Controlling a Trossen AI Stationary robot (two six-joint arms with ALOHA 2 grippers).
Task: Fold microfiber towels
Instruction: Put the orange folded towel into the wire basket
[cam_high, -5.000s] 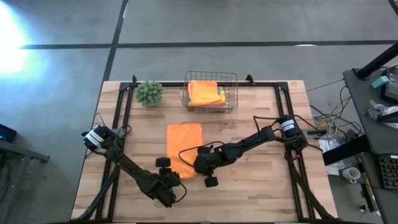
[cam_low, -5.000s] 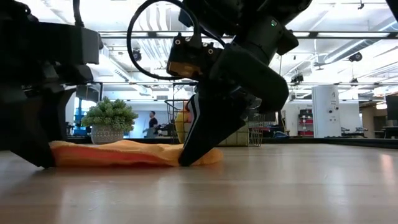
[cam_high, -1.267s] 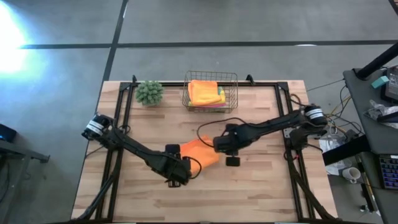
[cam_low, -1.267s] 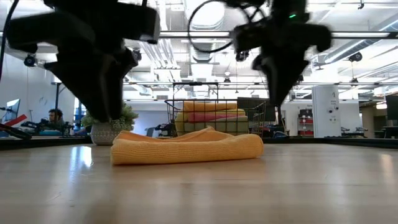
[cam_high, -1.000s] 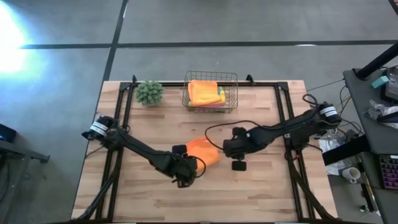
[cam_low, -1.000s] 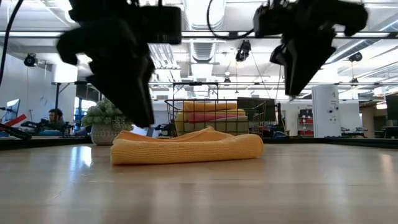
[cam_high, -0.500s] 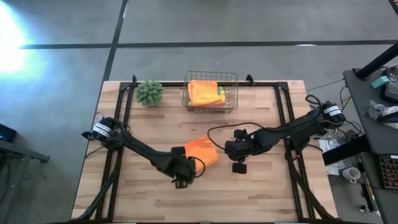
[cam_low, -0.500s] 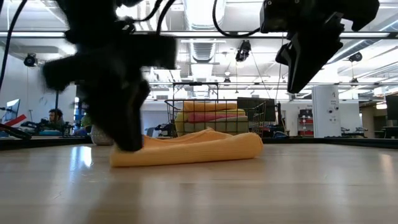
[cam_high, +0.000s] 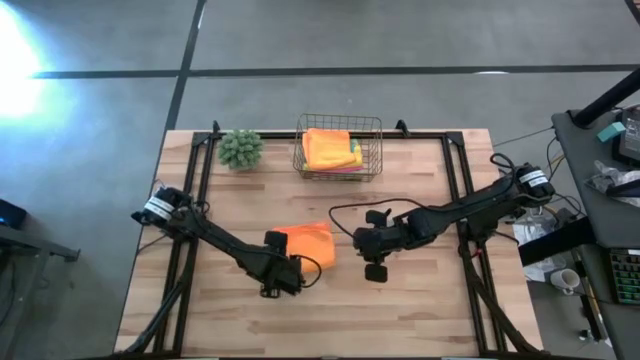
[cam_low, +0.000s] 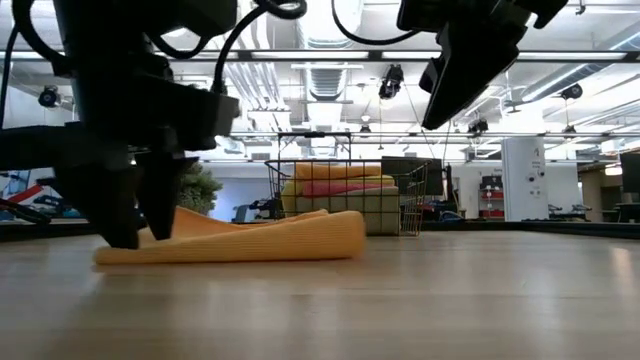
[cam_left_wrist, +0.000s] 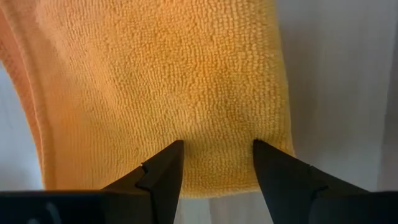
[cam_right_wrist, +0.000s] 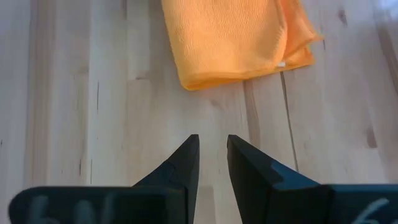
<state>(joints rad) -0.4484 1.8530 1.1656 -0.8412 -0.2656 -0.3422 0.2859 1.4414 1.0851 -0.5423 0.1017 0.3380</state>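
The folded orange towel (cam_high: 306, 241) lies flat near the table's (cam_high: 420, 310) middle; the left gripper (cam_left_wrist: 214, 163) presses down on its near edge, fingers spread across the cloth; the right gripper (cam_right_wrist: 211, 155) hovers just beside it, fingers nearly closed, empty; more towels (cam_high: 331, 148) fill the wire basket (cam_high: 372, 125)
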